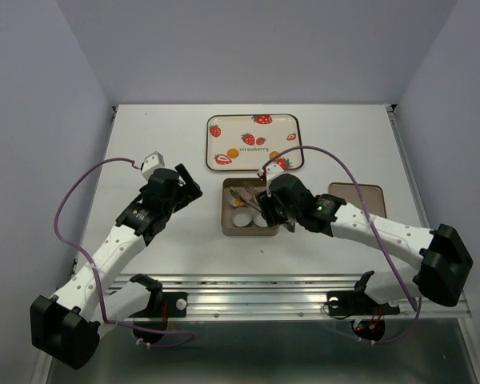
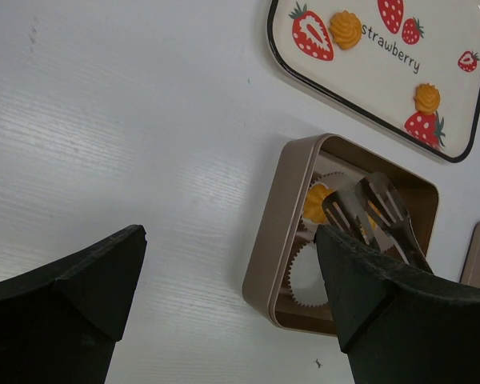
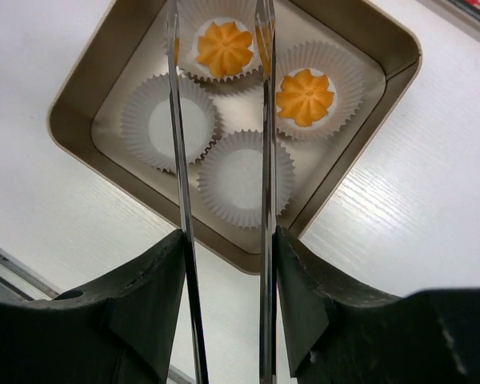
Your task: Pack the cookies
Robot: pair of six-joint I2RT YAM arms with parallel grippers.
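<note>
Two orange-yellow cookies [image 3: 224, 48] [image 3: 305, 96] sit in white paper cups inside the tan box [image 3: 72, 128]. Two cups [image 3: 176, 124] [image 3: 238, 176] are empty. Two more cookies [image 2: 346, 29] [image 2: 426, 98] lie on the strawberry tray [image 2: 360, 112]. My right gripper [image 3: 228, 264] is shut on metal tongs [image 3: 180, 160], held over the box. The tong arms are spread, one on each side of the far cookie. My left gripper [image 2: 232, 280] is open and empty, left of the box [image 2: 276, 224].
The strawberry tray [image 1: 210, 144] lies behind the box [image 1: 226, 210]. The box lid [image 1: 358, 197] lies flat to the right of the box. A metal rail runs along the table's near edge.
</note>
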